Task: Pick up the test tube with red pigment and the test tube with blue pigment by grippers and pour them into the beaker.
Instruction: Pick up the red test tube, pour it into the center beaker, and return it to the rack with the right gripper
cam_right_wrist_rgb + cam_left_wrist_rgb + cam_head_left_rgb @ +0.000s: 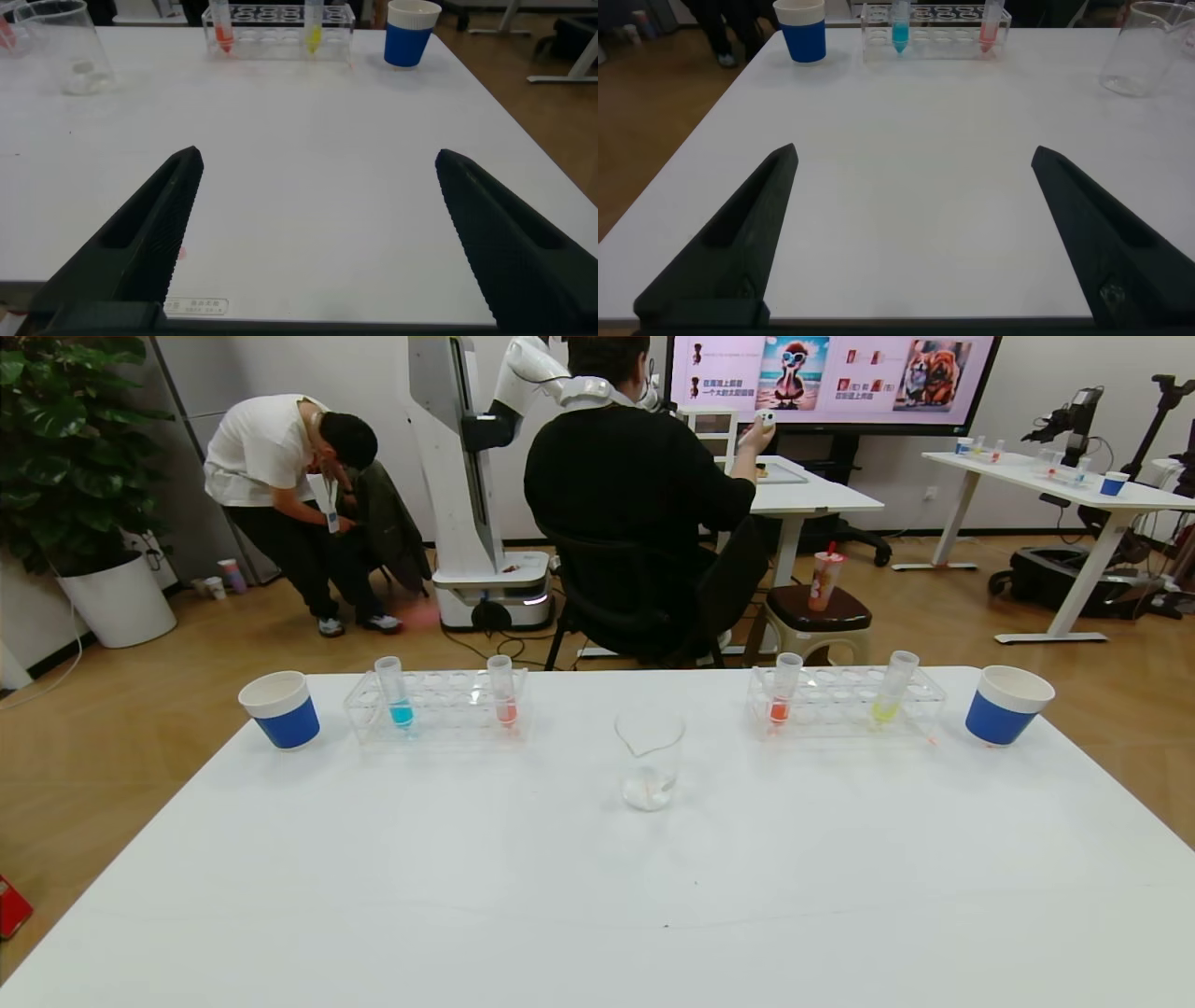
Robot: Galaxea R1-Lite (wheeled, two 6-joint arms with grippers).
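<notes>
The beaker stands at the middle of the white table. In the left clear rack the test tube with blue pigment stands upright. In the right rack the test tube with red pigment stands upright, holding orange-red liquid. Neither gripper shows in the head view. My left gripper hangs open over bare table, well short of the blue tube. My right gripper is open too, well short of the red tube and the beaker.
A paler coral-pink tube shares the left rack. A yellow-green tube shares the right rack. Blue-and-white paper cups stand at the far left and far right. Beyond the table, a seated person and another robot.
</notes>
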